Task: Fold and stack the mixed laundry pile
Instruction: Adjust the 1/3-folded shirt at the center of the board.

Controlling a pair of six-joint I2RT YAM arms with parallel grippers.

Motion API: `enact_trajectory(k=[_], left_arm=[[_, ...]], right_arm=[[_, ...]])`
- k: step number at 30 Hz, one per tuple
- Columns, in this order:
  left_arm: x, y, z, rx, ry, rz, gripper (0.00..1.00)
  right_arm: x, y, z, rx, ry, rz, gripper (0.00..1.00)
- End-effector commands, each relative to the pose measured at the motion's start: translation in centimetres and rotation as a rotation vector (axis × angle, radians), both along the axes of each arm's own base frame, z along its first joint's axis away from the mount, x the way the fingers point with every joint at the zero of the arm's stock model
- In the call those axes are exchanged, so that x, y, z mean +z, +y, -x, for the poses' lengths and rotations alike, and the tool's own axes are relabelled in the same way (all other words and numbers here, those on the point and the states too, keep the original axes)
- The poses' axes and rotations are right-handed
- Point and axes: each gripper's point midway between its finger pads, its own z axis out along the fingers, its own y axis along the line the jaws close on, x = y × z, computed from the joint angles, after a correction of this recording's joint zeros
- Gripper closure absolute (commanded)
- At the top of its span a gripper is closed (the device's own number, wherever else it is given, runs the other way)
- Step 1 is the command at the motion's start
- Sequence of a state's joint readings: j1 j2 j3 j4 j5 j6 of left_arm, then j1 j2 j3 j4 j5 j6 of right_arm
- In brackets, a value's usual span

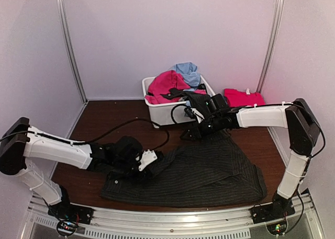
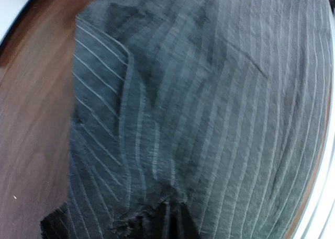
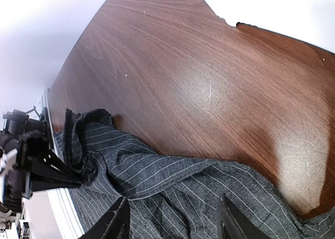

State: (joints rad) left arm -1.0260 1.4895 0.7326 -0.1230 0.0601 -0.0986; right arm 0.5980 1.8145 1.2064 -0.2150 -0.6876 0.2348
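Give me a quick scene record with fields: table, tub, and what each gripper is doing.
table: black pinstriped garment spread out near the front
tub: white tub at the back, holding a pink-red garment and a light blue garment
beside tub: flat pink-red cloth on its right
left gripper: shut on the pinstriped garment's left edge
right gripper: open, over its far edge

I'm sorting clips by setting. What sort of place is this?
Probably a robot test cell, not a home: plain white panel walls with aluminium posts box in a brown tabletop, and two arms are bolted to its near rail.
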Motion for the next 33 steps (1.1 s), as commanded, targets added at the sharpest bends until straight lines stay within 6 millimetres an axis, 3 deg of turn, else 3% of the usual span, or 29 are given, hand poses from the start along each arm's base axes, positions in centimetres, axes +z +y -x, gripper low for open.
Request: enact_trajectory(k=[1, 4, 7, 9, 12, 15, 20, 24, 29, 33], left_arm=[[0.5, 1.0, 0.9, -0.067, -0.185, -0.121, 0.85], [3.0, 1.0, 0.9, -0.021, -0.198, -0.041, 0.65], [6.9, 1.5, 0.2, 0.034, -0.199, 0.121, 0.47], [9.8, 3.2, -1.3, 0.134, -0.200, 0.245, 0.37], [11.0, 5.8, -4.0, 0.294, -0.158, 0.341, 0.30], [9.8, 8.0, -6.3, 0.430, -0.023, 0.369, 0.28], [6.2, 8.5, -6.8, 0.520, 0.136, 0.291, 0.29], [3.7, 8.6, -6.9, 0.585, 0.235, 0.250, 0.31], [0.7, 9.3, -6.8, 0.631, 0.318, 0.097, 0.35], [-0.6, 10.0, -6.9, 0.664, 0.339, 0.005, 0.35]], right_arm=[[1.0, 1.1, -0.1, 0.034, 0.007, -0.053, 0.44], [0.6, 2.0, 0.7, 0.064, 0.018, -0.063, 0.44], [-0.1, 3.3, 2.1, 0.112, 0.035, -0.066, 0.45], [-0.5, 4.4, 3.1, 0.148, 0.046, -0.071, 0.45], [-1.1, 6.1, 4.7, 0.212, 0.069, -0.090, 0.44], [-1.9, 7.9, 6.4, 0.293, 0.080, -0.092, 0.42], [-4.2, 9.5, 8.3, 0.367, 0.114, -0.053, 0.42], [-5.2, 9.6, 10.4, 0.430, 0.136, -0.036, 0.45], [-5.2, 9.0, 13.2, 0.510, 0.140, -0.021, 0.55], [-4.7, 8.1, 14.4, 0.538, 0.122, -0.021, 0.62]])
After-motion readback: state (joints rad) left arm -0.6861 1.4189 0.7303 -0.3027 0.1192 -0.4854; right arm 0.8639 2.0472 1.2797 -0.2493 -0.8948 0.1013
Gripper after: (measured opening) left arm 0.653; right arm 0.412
